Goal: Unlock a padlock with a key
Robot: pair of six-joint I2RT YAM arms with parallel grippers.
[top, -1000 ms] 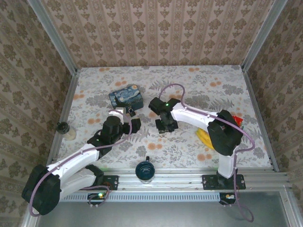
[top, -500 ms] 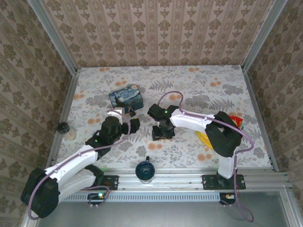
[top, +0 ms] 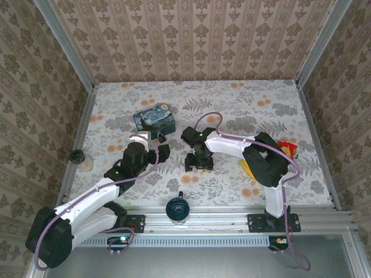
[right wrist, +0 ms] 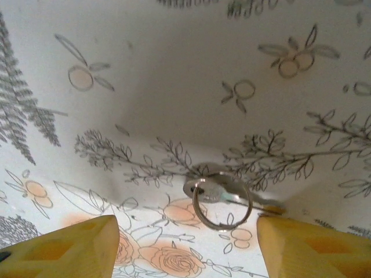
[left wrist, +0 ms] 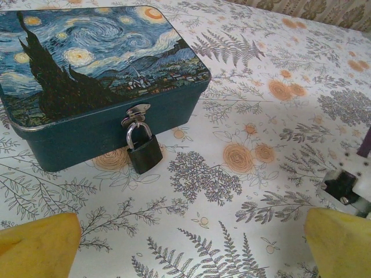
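Our right hand [right wrist: 185, 250] hangs, fingers [right wrist: 64, 246] apart, over the key [right wrist: 223, 197], whose length runs finger to finger

**White Links, Black Joints, Purple Cables**

The left arm [top: 93, 194] and right arm [top: 232, 143] share white link shells, bulky black joint housings and black base plates. A thin purple cable loops along each. A green light glows on the right arm's wrist, perhaps a status lamp. The left gripper [left wrist: 188, 246] and right gripper [right wrist: 185, 246] carry blunt yellow fingers [left wrist: 37, 249].
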